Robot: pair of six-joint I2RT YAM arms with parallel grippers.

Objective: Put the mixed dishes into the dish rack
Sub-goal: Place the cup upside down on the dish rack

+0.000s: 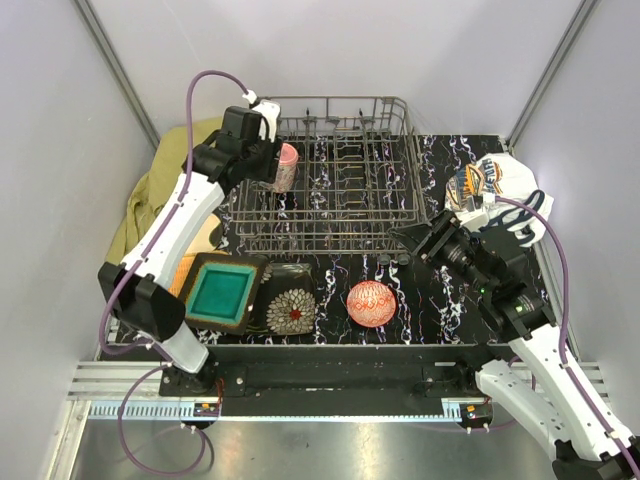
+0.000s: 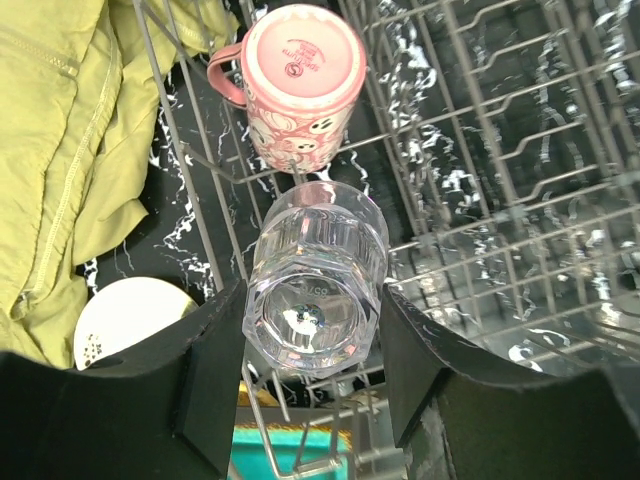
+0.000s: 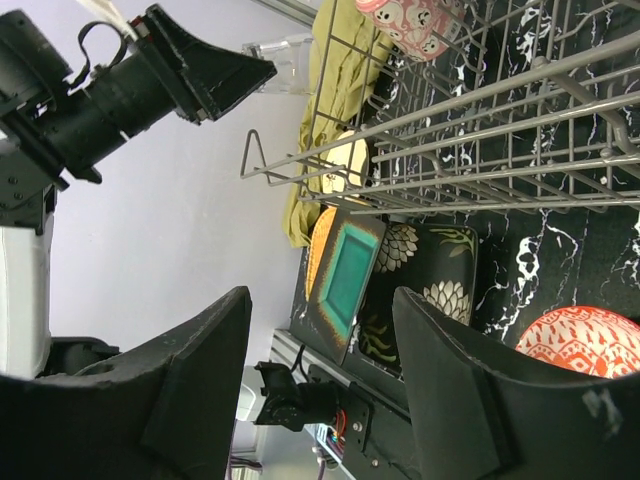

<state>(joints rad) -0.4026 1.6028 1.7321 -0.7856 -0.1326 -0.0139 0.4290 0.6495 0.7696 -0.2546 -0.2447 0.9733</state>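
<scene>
Left arm (image 1: 180, 215) stretched forward. Left pincer (image 2: 312, 365) pointing down, fingers (image 2: 210, 380) clamped either side of a glass (image 2: 315, 270). Right arm (image 1: 540, 350) bent, angled inward. Right pincer (image 1: 408, 238) held high, fingers spread apart, empty.

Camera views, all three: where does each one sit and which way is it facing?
Top external: above and behind the arm bases, looking down on the dish rack; both arms show.
Left wrist: on the left arm, looking down past the left gripper, shut on the clear glass, over the rack.
Right wrist: on the right arm, looking past the open right gripper toward the left arm.
Shared: all three show the pink cup.
</scene>
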